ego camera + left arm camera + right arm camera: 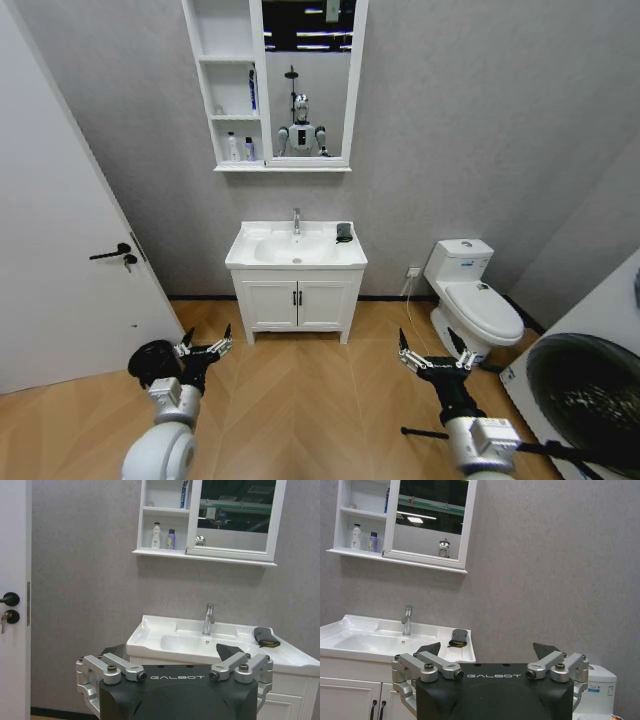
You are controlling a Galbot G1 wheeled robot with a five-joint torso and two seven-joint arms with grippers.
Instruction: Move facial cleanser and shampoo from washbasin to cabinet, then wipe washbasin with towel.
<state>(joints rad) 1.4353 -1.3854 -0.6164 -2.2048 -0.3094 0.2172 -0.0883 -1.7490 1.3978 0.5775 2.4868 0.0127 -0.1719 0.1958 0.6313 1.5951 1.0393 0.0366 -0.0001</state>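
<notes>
The white washbasin (262,255) with its chrome faucet (296,220) stands against the far wall. The dark towel (344,232) lies on its right rim, also visible as the towel (266,637) and towel (458,637). Above hangs the cabinet (205,95), beside the mirror. A white bottle (232,147) and a purple bottle (249,149) stand in its lowest compartment, and a blue tube (253,90) in the middle one. I cannot tell which are the facial cleanser and shampoo. My left gripper (205,352) and right gripper (432,358) hover open, high above the floor, well short of the basin.
A white door (60,270) with a black handle is on the left. A toilet (470,295) stands to the right, with a washing machine (590,380) at the near right. The two-door vanity (297,305) carries the basin. Wooden floor lies open between me and it.
</notes>
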